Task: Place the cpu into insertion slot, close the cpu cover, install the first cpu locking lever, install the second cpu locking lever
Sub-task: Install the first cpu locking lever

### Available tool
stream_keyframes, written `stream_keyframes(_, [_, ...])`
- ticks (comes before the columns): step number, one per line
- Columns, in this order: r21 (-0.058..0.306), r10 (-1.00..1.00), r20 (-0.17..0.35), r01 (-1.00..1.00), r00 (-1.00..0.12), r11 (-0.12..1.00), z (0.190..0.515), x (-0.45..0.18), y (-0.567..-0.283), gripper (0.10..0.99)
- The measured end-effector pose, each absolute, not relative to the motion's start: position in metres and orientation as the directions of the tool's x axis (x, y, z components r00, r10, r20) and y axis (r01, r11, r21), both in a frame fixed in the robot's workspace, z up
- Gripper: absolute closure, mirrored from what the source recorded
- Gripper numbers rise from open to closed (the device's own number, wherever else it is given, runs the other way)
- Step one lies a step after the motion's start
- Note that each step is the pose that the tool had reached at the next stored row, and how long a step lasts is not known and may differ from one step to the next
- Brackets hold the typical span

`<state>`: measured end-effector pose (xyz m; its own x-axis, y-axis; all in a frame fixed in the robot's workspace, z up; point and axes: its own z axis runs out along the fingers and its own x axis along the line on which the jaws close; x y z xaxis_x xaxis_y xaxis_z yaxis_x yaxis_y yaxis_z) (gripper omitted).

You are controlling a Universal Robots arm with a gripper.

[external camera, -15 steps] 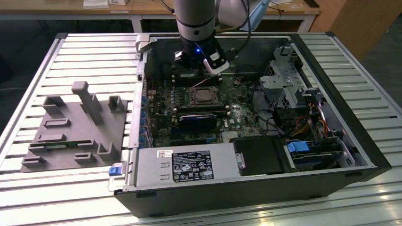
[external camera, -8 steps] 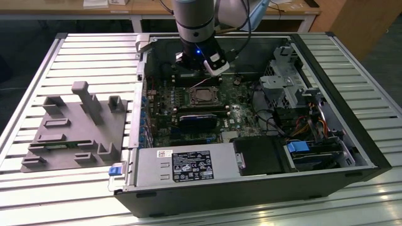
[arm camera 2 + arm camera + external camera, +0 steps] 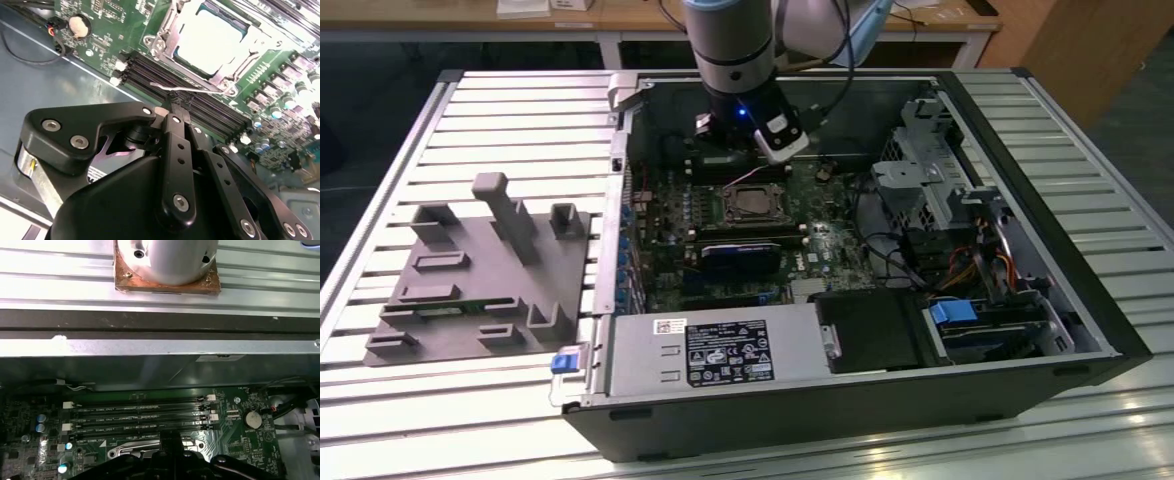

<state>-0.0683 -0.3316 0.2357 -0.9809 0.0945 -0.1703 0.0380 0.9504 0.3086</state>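
1. Claw state. In the second wrist view the claw [image 3: 173, 107] has its fingertips [image 3: 176, 120] drawn together, no gap visible betw. them. They do not nip the rod. Ref. the first wrist view: same closed profile, low over the board.

2. Task item pos. The cpu [image 3: 210, 37] sits flat in its socket, pale top showing. The cpu cover [image 3: 172, 50] lies down around it, window framing the chip. Judged: steps 1 and 2 done.

3. Lever. A thin silvery locking lever [image 3: 200, 91] lies across the black memory slots [image 3: 150, 70], just outside the cover's near edge. It is out over the slots, not tucked against the frame, so it reads as not yet latched.

4. Key relation. Claw tips are at the lever, touching or just above it approx. mid-rod. Lever long axis runs at a slant to the memory slots and the near socket edge, crosswise to the claw's reach. The cpu lies beyond the rod, on the far side from the claw.

5. Exterior view. The socket is at 6 o'clock of the arm's wrist, near, inside the open pc case [image 3: 854, 410]. The case rests on the slatted surface [image 3: 520, 110]; a grey fixture [image 3: 480, 270] stands at 9 o'clock of the case, well apart.
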Motion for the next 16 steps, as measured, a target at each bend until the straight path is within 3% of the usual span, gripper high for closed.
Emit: stream_keyframes(16, [0.309, 0.154, -0.181, 0.093, -0.971, 0.947, 0.223, -0.07, -0.331, 0.984])
